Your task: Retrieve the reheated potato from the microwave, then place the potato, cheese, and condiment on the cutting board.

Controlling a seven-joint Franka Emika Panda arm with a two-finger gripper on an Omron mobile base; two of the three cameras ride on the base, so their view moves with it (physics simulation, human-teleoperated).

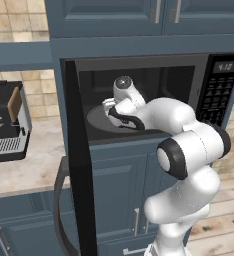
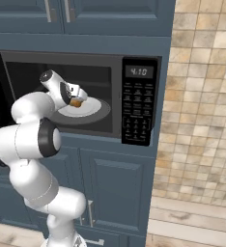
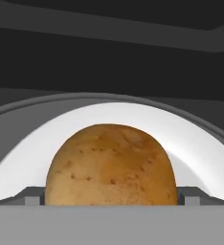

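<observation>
Retrieval step in hand: inside the open microwave (image 2: 134, 96), the end effector (image 2: 76, 100) sits closed around the potato (image 3: 111, 165) over the white plate (image 2: 96, 107); next, judged, a lift and withdrawal through the doorway.

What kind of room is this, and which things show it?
Most likely a home kitchen: a built-in microwave set among blue cabinets, a coffee machine on the counter, and a potato inside.
</observation>
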